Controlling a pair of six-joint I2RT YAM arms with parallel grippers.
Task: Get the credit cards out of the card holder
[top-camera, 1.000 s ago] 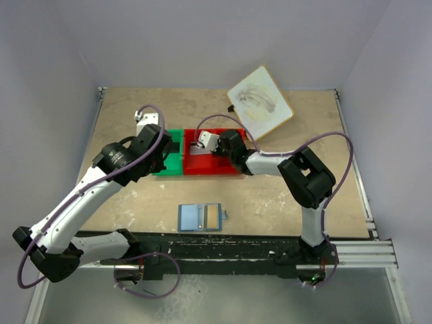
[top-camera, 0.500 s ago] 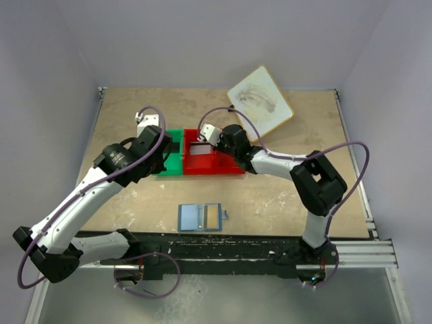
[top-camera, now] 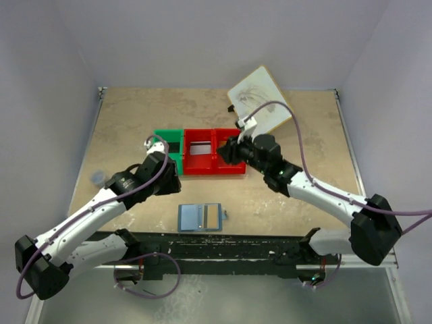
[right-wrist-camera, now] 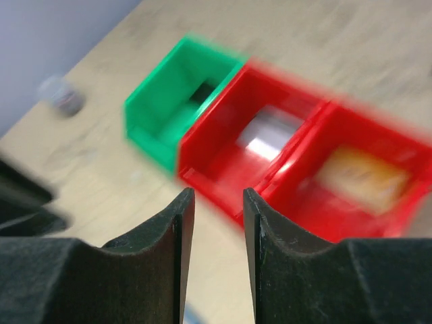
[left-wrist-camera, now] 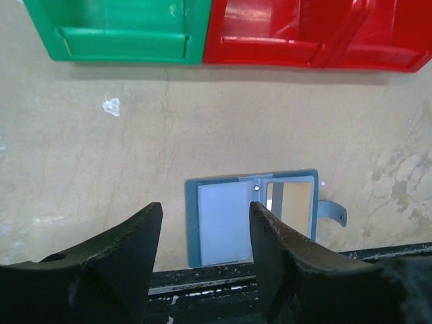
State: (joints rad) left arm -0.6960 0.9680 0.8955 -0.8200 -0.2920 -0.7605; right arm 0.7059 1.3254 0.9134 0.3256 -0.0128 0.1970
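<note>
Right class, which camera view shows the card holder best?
Left wrist: the card holder lies open and large, both panels clear. The top view shows it small but whole. The right wrist view misses it.

No text, label, brand, number or sign can be read in any view. The white board at the far side of the counter bears only a grey scribbled drawing, with no legible letters. The card holder, the green bin and the red bins show plain surfaces. Any print on the cards is too blurred to tell.
</note>
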